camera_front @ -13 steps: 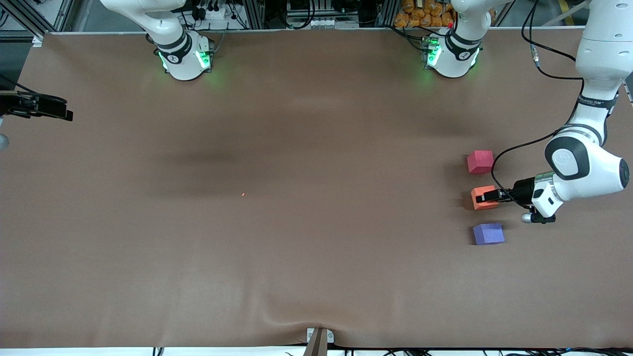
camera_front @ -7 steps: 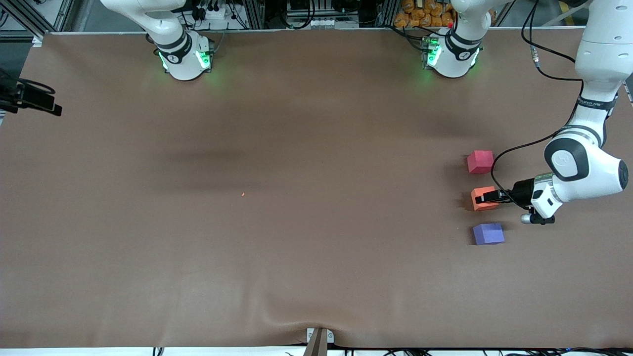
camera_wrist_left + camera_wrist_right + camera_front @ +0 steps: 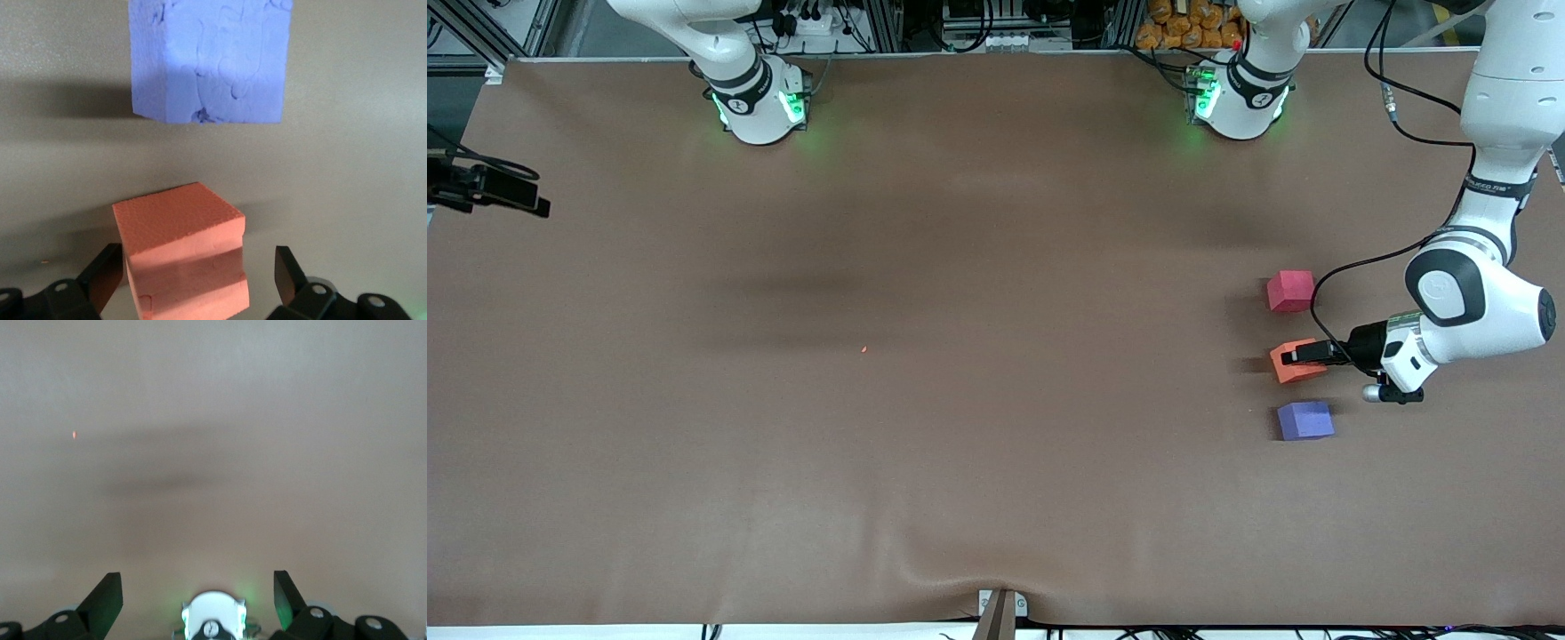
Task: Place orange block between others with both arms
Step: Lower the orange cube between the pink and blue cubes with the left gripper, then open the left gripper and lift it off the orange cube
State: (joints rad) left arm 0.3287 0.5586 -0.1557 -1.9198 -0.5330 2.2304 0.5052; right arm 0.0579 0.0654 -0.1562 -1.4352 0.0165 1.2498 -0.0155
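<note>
The orange block (image 3: pixel 1295 364) (image 3: pixel 180 243) rests on the brown table between the others, slightly turned. The pinkish-red cube (image 3: pixel 1290 291) lies farther from the front camera, and the purple-blue cube (image 3: pixel 1305 420) (image 3: pixel 210 60) lies nearer. My left gripper (image 3: pixel 1303 355) (image 3: pixel 197 277) is low at the orange block and open. Its fingers (image 3: pixel 103 280) stand on either side of the block with a gap at each side. My right gripper (image 3: pixel 494 188) (image 3: pixel 198 597) waits open and empty over the table's edge at the right arm's end.
A tiny orange speck (image 3: pixel 864 349) (image 3: pixel 74 435) lies near mid-table. A metal clamp (image 3: pixel 1000 609) sits at the table's front edge. The two green-lit bases (image 3: pixel 760 102) (image 3: pixel 1236 98) stand along the back edge. A black cable (image 3: pixel 1352 267) loops from the left wrist.
The left gripper has opened and let go of the orange block, which turned slightly and now sits free. The right gripper stayed at the table's edge.
</note>
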